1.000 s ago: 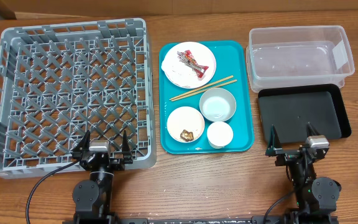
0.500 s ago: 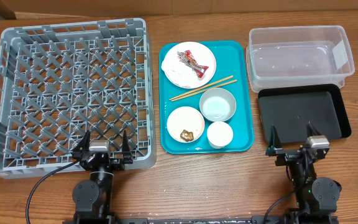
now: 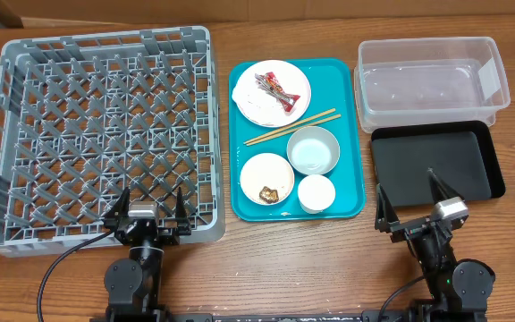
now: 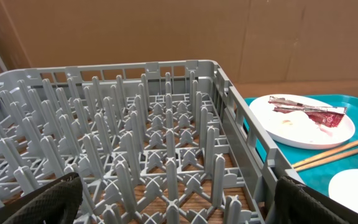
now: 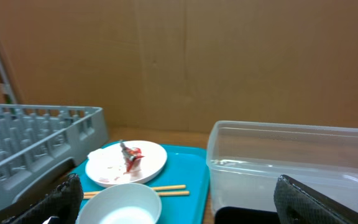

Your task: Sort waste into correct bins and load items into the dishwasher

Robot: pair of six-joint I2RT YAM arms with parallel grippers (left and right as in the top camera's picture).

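Left gripper point(image 3: 152, 204) is spread wide and empty, fingers over the near wall of the grey dish rack point(image 3: 105, 38); no contact can be made out. Right gripper point(image 3: 406, 182) is also spread wide and empty, over the near left corner of the black tray point(image 3: 459, 156); whether it touches cannot be told. The surface is a brown wood-grain desk point(image 3: 266, 268). The rack fills the desk's left side, nothing in it. A teal tray point(image 3: 347, 107) sits mid-desk just right of the rack. At its far edge is the large plate point(image 3: 300, 85), carrying the snack wrapper point(image 3: 275, 89) and the napkin point(image 3: 256, 107). The chopsticks point(image 3: 291, 127) lie slanted across the tray's middle, the bowl point(image 3: 313, 149) just nearer. The smaller plate point(image 3: 266, 170) with the brown scrap point(image 3: 270, 191) is at the near left corner, the cup point(image 3: 316, 192) beside it. The clear tub point(image 3: 427, 41) is at the desk's far right corner, with the black tray directly against its near side. A cardboard wall point(image 5: 185, 56) stands behind the desk. The wrapper print is too small to read.
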